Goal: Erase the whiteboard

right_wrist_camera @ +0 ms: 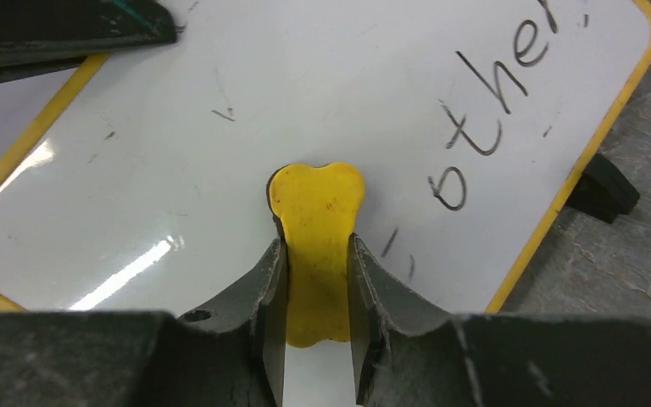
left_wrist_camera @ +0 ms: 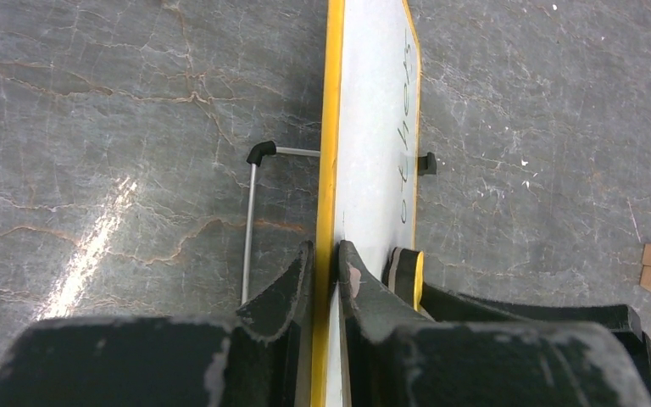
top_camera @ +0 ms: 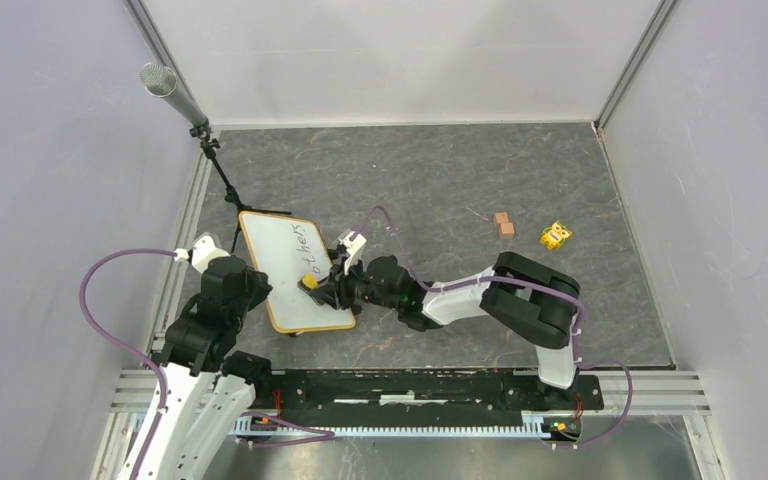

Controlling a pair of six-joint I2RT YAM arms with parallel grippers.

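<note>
- Your left gripper (left_wrist_camera: 326,253) was pinched tight on the whiteboard (left_wrist_camera: 371,119), at its yellow frame.
- Your right gripper (right_wrist_camera: 317,254) clamped a yellow eraser (right_wrist_camera: 318,199), touching the board below "others".

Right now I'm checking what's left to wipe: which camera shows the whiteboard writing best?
Right wrist: the writing reads large and sharp on the whiteboard. Top view shows it small; left wrist sees it squashed, nearly edge-on.

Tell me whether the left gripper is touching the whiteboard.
Touching. The left wrist view shows the left gripper pinching the whiteboard by its yellow edge, a finger pressed against each face, no gap.
</note>
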